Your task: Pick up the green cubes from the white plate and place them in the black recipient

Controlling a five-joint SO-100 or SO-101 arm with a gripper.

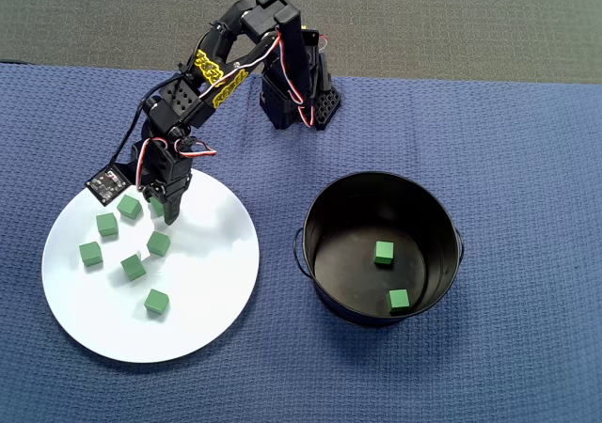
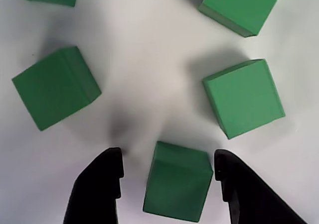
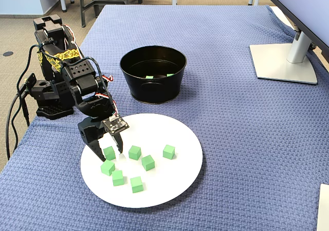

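Note:
Several green cubes lie on the white plate [image 1: 209, 287] [image 3: 172, 182], among them ones at the left [image 1: 90, 253] and near the front [image 1: 156, 301]. My gripper [image 1: 165, 207] [image 3: 109, 152] [image 2: 168, 157] is lowered to the plate and stands open, its black fingers either side of one green cube [image 2: 178, 184] [image 3: 109, 155]. In the wrist view that cube sits close against the right finger, with a gap to the left finger. More cubes [image 2: 244, 97] [image 2: 55, 87] lie just ahead of it. The black recipient [image 1: 324, 254] [image 3: 151, 87] stands right of the plate in the overhead view and holds two green cubes [image 1: 384, 252] [image 1: 399, 300].
The arm's base [image 1: 296, 94] stands at the far edge of the blue cloth-covered table [image 1: 527, 179]. In the fixed view a monitor stand [image 3: 285, 61] sits at the right, beyond the pot. Cables hang off the table's left edge [image 3: 15, 118].

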